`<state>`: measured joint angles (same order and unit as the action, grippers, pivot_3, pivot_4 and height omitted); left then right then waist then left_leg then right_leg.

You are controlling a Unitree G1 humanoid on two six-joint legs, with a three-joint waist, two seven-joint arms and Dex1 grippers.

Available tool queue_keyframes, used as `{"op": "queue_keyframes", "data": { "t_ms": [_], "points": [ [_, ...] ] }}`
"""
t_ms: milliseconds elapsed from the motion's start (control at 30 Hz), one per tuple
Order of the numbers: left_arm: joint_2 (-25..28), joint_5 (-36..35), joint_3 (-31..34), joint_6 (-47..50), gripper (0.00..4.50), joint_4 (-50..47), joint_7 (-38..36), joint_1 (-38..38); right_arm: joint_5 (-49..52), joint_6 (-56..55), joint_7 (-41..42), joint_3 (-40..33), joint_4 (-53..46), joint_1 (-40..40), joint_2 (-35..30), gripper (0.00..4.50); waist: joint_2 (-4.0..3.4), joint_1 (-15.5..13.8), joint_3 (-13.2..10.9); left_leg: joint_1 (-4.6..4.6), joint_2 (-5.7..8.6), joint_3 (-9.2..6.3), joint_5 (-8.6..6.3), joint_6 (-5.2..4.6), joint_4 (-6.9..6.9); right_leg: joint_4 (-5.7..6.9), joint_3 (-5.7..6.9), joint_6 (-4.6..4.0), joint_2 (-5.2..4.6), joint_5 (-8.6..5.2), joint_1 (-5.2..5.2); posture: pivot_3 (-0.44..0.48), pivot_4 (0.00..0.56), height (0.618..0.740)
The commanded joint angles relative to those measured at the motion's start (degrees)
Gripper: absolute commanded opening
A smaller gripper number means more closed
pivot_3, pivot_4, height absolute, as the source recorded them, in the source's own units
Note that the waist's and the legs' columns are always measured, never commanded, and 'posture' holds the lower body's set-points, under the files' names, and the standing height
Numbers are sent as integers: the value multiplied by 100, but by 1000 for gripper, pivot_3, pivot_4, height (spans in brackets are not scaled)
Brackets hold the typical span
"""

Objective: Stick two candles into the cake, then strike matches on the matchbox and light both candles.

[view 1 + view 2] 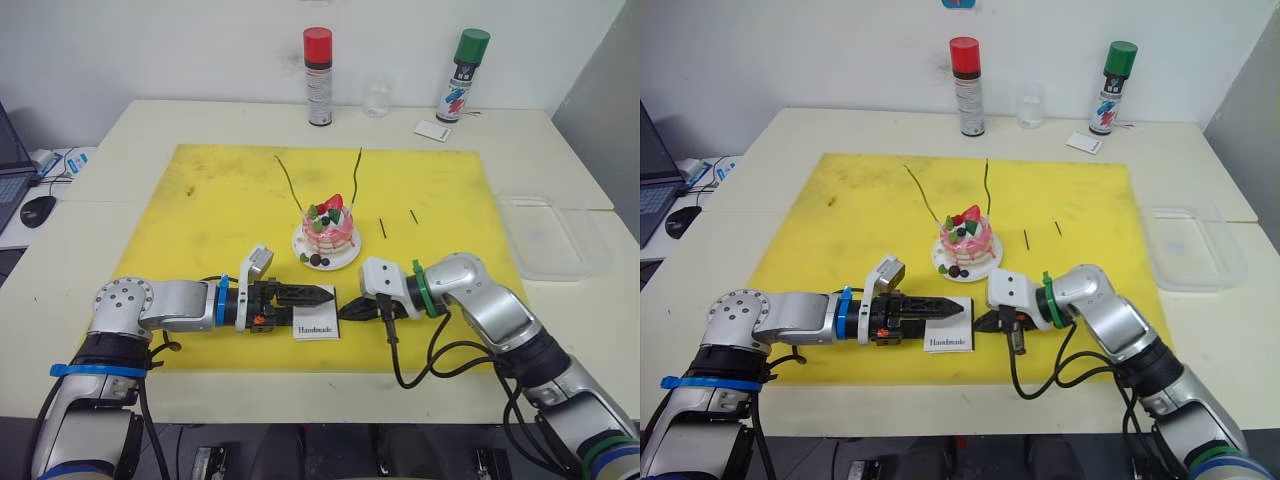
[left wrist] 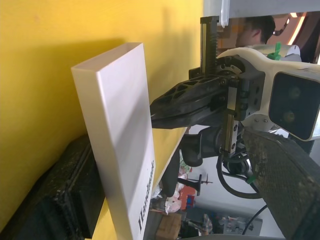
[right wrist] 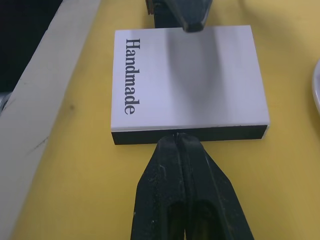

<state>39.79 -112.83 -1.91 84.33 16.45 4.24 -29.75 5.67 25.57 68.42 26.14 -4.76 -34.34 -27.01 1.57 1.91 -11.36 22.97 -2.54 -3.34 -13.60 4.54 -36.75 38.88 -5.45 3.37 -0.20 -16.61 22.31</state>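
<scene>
**Candles are in, now it's the matchbox step**

Nearest the robot, the matchbox [image 1: 316,326] lies flat on the yellow mat [image 1: 220,200], with both arms meeting at it. The left end effector [image 1: 318,295] is spread across the box. The right end effector [image 3: 176,142] is pinched shut at the dark striking strip; can't tell if it's holding a match. Behind it, the cake [image 1: 328,232] has both candles [image 1: 289,184] stuck in, unlit. Two matches [image 1: 383,227] lie beyond. Next up, I reckon: the left end effector closes on the box.

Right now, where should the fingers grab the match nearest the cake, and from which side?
Take the match at its middle, straight down from above. It lies flat on the yellow mat, thin, pointing away from the robot, so close the fingers across it, left to right.
</scene>
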Motion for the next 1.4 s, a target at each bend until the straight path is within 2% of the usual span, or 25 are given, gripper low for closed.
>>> {"op": "queue_keyframes", "data": {
  "t_ms": [33, 600, 900, 1033, 1400],
  "points": [
    [2, -17, -174, 69, 4500, -119, -8, 129, 38, -35, -62, 1, -87, -94, 83, 18, 0, 0, 0, 0, 0, 0, 0, 0, 0, 0, 0, 0, 0, 0, 0, 0, 150, 740],
    [-18, -17, -201, 34, 4500, -170, 15, 163, -5, -119, -170, -43, 126, -185, 233, 18, 0, -1, 0, 0, 0, 0, 0, 0, 1, -1, 0, 0, 0, 0, 0, 0, 150, 740],
    [283, -17, -309, -277, 4500, -753, 373, 463, -55, -364, -196, -366, 432, -191, -276, 18, 0, 0, 0, -1, -1, 4, -1, 1, 2, -3, -5, -1, 0, 0, 0, 0, 150, 740],
    [403, -17, -367, -319, 3594, -757, 439, 508, 17, -277, -198, -511, 335, -119, -477, 0, 0, 31, 0, -3, -3, 4, -1, 1, 6, -3, -5, -3, 2, -1, 1, 0, 150, 740],
    [589, -17, -374, -212, 247, -738, 127, 408, 224, 130, -338, -777, -29, -21, -608, 0, 0, 67, -1, -1, -3, 4, -1, 1, 8, -2, -4, -3, 2, -2, 4, 0, 150, 740]
  ]
}}
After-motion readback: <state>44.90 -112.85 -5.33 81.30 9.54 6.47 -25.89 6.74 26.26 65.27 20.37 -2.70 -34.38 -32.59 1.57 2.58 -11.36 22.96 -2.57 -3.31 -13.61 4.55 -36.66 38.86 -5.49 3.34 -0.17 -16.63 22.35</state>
